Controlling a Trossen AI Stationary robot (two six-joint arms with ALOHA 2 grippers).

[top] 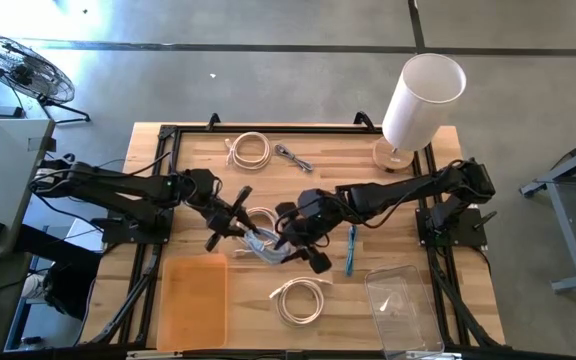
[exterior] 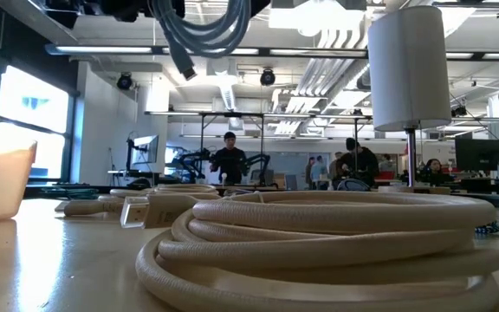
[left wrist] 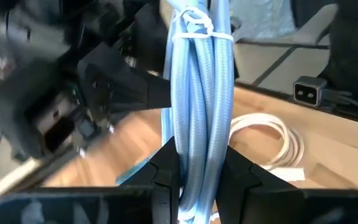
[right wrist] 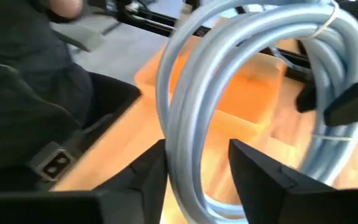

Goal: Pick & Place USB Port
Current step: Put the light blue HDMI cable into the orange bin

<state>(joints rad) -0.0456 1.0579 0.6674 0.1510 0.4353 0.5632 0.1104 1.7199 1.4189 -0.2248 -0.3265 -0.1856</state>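
Observation:
A light blue USB cable [top: 259,244], coiled and bound with a white tie [left wrist: 197,28], hangs above the table's middle between both arms. In the low view the blue cable [exterior: 208,26] is lifted clear, its plug [exterior: 184,71] dangling. My left gripper [top: 230,222] is shut on the coil; its fingers show in the left wrist view, left gripper [left wrist: 201,165]. My right gripper [top: 294,236] meets the coil from the other side. In its wrist view the right gripper [right wrist: 197,155] is open, and the coil's strands [right wrist: 182,124] pass between its fingers. My left gripper pinches the blue coil's bundled strands [left wrist: 197,143] between its two fingers, a short way from the white tie. The fingers lie across the bundle. The coil is lifted clear of the table and hangs below the arms. Whether my right gripper touches the strands between its fingers, I cannot tell.
An orange tray [top: 193,300] lies at the near left and a clear container [top: 403,300] at the near right. Cream cable coils [top: 251,150] [top: 303,298], a dark cable [top: 293,155], a blue cable [top: 350,250] and a white lamp [top: 423,95] are on the table.

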